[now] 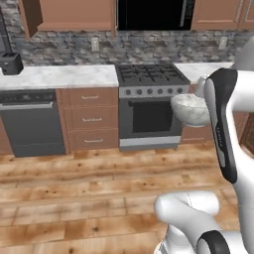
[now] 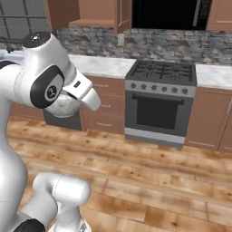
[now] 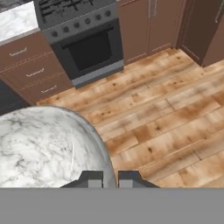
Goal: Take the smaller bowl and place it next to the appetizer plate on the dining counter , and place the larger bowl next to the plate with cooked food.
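The smaller bowl point(image 3: 43, 148), pale and grey-marbled, hangs in the air above the wooden floor. My gripper point(image 3: 109, 179) is shut on its rim, with one fingertip on each side of the wall. From the left base the smaller bowl point(image 1: 191, 109) shows beside my upright forearm, in front of the oven's right edge. In the right base view the smaller bowl point(image 2: 63, 105) is partly hidden behind my arm's upper joint. The larger bowl, both plates and the dining counter are out of view.
A stove with oven point(image 1: 149, 106) stands against the far wall, flanked by brown drawers point(image 1: 92, 119) and a dark dishwasher point(image 1: 32, 124). A marble worktop point(image 1: 59, 77) carries a toaster point(image 1: 10, 63). Wooden floor point(image 1: 89, 198) stretches between me and the cabinets.
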Motion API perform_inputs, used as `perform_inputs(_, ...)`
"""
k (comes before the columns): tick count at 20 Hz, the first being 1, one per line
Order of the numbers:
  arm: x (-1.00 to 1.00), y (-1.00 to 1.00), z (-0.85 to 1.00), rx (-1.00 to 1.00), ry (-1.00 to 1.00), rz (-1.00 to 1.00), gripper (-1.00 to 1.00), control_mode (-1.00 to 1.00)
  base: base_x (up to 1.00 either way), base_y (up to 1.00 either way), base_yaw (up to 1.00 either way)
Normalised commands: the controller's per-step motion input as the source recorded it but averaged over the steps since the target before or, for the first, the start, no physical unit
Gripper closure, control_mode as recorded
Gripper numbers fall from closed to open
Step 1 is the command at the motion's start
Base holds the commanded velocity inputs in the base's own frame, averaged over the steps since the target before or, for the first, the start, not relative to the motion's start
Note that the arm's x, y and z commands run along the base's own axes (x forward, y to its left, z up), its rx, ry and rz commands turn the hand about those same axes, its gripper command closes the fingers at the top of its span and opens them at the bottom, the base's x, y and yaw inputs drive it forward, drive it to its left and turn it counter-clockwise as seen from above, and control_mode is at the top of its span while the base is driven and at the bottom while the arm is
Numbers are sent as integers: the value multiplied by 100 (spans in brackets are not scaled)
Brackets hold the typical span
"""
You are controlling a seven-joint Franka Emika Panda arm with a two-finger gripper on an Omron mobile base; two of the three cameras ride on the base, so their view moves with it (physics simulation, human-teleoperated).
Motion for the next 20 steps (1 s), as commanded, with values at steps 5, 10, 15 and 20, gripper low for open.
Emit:
perform_inputs(5, 0, 0, 0, 0, 0, 0, 100, 100, -100, -19, 0)
perform_inputs(10, 0, 0, 0, 0, 0, 0, 100, 100, -100, -15, 0)
perform_inputs(15, 0, 0, 0, 0, 0, 0, 100, 100, -100, -9, 0)
perform_inputs(20, 0, 0, 0, 0, 0, 0, 100, 100, -100, -4, 0)
